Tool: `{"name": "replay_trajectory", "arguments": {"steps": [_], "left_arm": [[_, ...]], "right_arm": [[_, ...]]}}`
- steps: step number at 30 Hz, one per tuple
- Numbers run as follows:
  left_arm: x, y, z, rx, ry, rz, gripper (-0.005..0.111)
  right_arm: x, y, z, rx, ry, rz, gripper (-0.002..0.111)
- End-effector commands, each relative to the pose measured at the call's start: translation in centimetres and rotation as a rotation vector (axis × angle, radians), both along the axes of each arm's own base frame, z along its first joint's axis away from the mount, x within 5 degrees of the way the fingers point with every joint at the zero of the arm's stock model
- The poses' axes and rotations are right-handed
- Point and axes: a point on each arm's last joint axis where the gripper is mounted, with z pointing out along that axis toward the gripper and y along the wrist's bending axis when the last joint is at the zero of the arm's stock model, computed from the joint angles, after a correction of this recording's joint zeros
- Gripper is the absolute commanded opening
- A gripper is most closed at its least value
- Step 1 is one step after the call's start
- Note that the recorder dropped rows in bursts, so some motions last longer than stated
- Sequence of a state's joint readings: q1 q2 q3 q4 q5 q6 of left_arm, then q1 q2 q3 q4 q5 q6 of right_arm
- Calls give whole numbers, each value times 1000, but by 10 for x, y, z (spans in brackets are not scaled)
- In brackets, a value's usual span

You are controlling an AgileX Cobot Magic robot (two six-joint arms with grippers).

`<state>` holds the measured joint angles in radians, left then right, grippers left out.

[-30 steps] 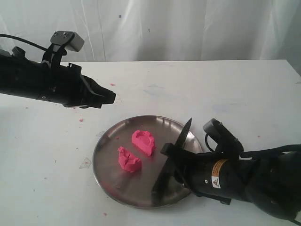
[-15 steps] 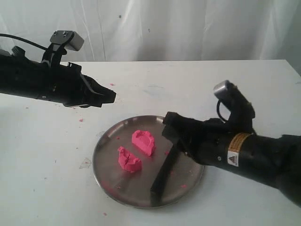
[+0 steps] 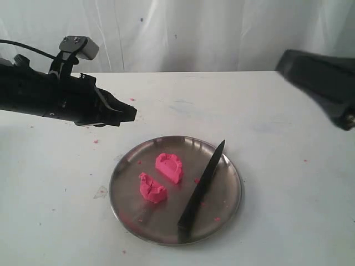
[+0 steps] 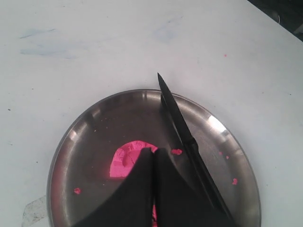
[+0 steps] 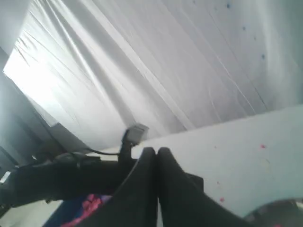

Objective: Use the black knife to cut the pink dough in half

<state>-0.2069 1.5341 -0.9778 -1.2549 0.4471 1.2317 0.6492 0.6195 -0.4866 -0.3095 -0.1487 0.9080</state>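
Observation:
The pink dough lies in two half-round pieces on the steel plate [image 3: 224, 202]: one piece [image 3: 169, 167] near the middle, the other [image 3: 152, 188] closer to the front left. The black knife [image 3: 202, 189] rests free across the plate's right half, tip pointing to the far rim. In the left wrist view the knife [image 4: 184, 130] and one dough piece [image 4: 124, 160] show beyond my shut left gripper [image 4: 153, 152]. That left gripper [image 3: 132, 113] hovers over the table to the plate's back left, empty. My right gripper [image 5: 156, 151] is shut, empty, raised at the far right [image 3: 285, 61].
Tiny pink crumbs [image 3: 216, 218] dot the plate and the white table [image 3: 266, 111]. A white curtain [image 3: 222, 33] hangs behind the table. A clear scrap [image 3: 100, 192] lies left of the plate.
My right gripper let go of the knife, which now lies on the plate, and the arm swung up and away to the far right. The left arm stayed still.

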Motion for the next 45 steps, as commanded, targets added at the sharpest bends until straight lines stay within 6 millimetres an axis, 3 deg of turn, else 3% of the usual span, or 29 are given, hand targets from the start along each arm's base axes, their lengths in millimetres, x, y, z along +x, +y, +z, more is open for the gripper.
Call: {"name": "replay_trajectory", "arguments": {"steps": [1, 5, 9, 13, 18, 20, 22, 27, 34, 45], "left_arm": [[-2, -2, 2, -20, 3, -10, 0], [-1, -2, 2, -19, 3, -8, 0], [-1, -2, 2, -18, 2, -6, 0], [-1, -2, 2, -17, 2, -5, 0], [0, -1, 2, -8, -6, 15, 0], [2, 1, 1, 1, -13, 34, 0], [2, 1, 1, 1, -13, 34, 0], [2, 1, 1, 0, -13, 32, 0], [2, 1, 1, 0, -13, 32, 0], [2, 1, 1, 1, -13, 34, 0]], "right_arm": [[-32, -26, 19, 70, -144, -15, 0], [-58, -46, 27, 28, -325, -59, 0], [-71, -63, 15, -103, -307, -136, 0], [-72, -71, -6, -325, -269, -195, 0], [-66, -66, -33, -696, -450, -225, 0], [-64, -62, -44, -739, -472, -221, 0], [-62, -60, -52, -715, -440, -232, 0], [-49, -62, -88, -450, -192, -329, 0], [-43, -65, -136, -490, -61, -379, 0], [-51, -67, -138, -480, -80, -380, 0]]}}
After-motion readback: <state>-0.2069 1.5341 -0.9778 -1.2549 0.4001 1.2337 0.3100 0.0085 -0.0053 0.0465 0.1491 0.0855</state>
